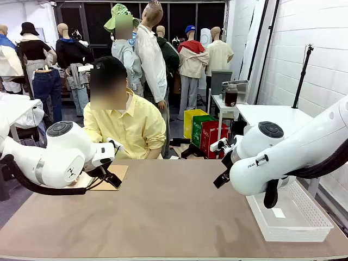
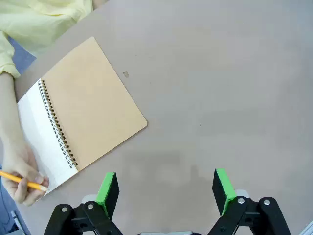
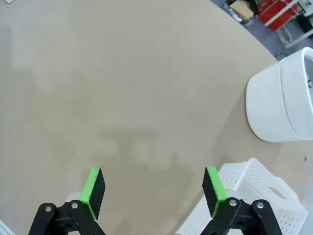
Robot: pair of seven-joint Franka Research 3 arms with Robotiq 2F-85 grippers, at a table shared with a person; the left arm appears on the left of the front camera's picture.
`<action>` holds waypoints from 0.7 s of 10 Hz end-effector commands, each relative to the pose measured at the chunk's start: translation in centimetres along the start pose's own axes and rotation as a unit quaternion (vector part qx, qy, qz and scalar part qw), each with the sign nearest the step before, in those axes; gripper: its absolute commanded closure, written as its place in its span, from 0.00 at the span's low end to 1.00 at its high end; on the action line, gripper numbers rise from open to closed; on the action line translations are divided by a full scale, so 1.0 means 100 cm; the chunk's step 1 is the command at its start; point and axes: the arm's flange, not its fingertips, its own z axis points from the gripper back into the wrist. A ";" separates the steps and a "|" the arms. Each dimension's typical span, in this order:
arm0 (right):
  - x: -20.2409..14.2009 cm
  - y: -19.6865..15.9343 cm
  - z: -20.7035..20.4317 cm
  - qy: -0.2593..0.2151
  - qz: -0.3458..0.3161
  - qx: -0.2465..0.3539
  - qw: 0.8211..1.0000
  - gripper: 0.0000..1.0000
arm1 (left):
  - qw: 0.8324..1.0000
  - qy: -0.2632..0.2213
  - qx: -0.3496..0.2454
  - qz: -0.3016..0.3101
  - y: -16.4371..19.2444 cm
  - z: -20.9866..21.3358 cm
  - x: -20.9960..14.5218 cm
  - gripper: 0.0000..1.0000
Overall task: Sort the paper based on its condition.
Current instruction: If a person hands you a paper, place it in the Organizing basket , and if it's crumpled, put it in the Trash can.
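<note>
Beyond left tool (image 2: 165,186), well apart: spiral notebook (image 2: 93,103).

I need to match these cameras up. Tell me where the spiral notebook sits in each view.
Front view: notebook at the far left of the table, partly behind the left arm.
Left wrist view: upper left, lying open beside the person's hand holding a pencil.
Right wrist view: notebook practically out of view.
Shared landmark: the brown table.

I see bright, even overhead indoor light, soft blurred shadows on the table (image 3: 132,142) in 2 wrist views, wide-angle curving at their edges, front view sharp, background slightly dimmer
</note>
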 end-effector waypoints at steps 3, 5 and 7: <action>0.000 0.000 0.000 0.000 0.000 0.000 1.000 0.00 | 1.000 0.000 0.000 0.000 0.000 0.000 0.000 0.00; 0.000 0.000 0.000 0.000 0.000 0.000 1.000 0.00 | 1.000 0.000 0.000 0.000 0.000 0.000 0.000 0.00; 0.000 0.000 0.000 0.000 0.000 0.000 1.000 0.00 | 1.000 0.000 0.000 0.000 0.000 0.000 0.000 0.00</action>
